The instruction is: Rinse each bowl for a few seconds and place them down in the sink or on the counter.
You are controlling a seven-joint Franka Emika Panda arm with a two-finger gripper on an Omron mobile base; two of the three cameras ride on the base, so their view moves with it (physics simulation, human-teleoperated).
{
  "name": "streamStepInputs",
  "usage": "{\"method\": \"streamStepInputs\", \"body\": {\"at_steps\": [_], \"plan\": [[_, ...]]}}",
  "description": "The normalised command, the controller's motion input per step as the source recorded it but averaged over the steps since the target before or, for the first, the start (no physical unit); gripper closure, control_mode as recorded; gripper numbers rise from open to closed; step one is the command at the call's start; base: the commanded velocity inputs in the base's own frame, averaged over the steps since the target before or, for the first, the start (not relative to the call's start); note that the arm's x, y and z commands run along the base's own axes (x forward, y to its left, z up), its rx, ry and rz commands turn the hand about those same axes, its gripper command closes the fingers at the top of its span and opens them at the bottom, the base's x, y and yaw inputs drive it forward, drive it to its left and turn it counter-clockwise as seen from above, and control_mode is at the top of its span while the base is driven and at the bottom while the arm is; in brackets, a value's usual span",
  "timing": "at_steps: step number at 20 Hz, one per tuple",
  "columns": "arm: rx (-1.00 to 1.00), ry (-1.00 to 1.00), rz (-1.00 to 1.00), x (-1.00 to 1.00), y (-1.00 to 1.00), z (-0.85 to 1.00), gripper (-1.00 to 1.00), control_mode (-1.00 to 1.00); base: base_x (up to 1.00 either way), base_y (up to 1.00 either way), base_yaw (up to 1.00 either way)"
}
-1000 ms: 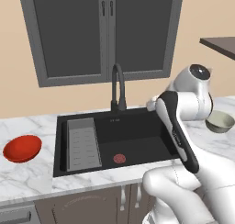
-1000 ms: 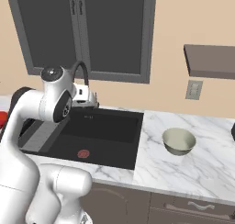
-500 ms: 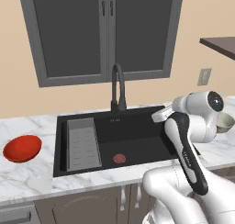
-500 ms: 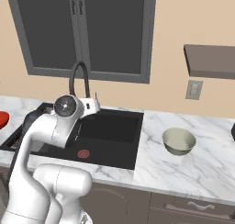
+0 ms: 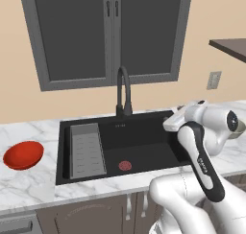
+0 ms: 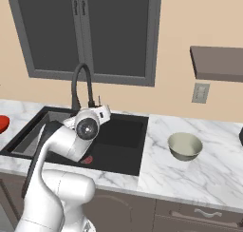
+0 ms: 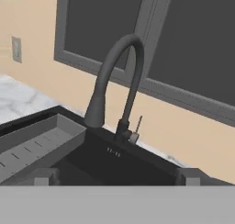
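Ahead of the spread, empty fingers (image 7: 42,176) the tap (image 7: 114,85) is looming, neither bowl is picked up yet; next needs turning on the tap.

A shallow red bowl (image 5: 23,155) sits upright on the marble counter (image 6: 199,174) left of the black sink (image 5: 144,144), a grey-beige bowl (image 6: 185,146) upright on its right.

A red bowl (image 5: 23,155) sits on the marble counter (image 5: 29,190), well left of the black sink (image 5: 139,146) and its arched tap (image 5: 123,91).
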Motion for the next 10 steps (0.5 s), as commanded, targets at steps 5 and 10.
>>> {"method": "streamStepInputs", "body": {"at_steps": [5, 10], "plan": [[0.00, -0.11, 0.06, 0.33, 0.00, -0.07, -1.00, -1.00, 0.00, 0.00, 0.00], [0.05, -0.02, 0.05, 0.29, 0.00, -0.15, -1.00, -1.00, 0.00, 0.00, 0.00]]}}
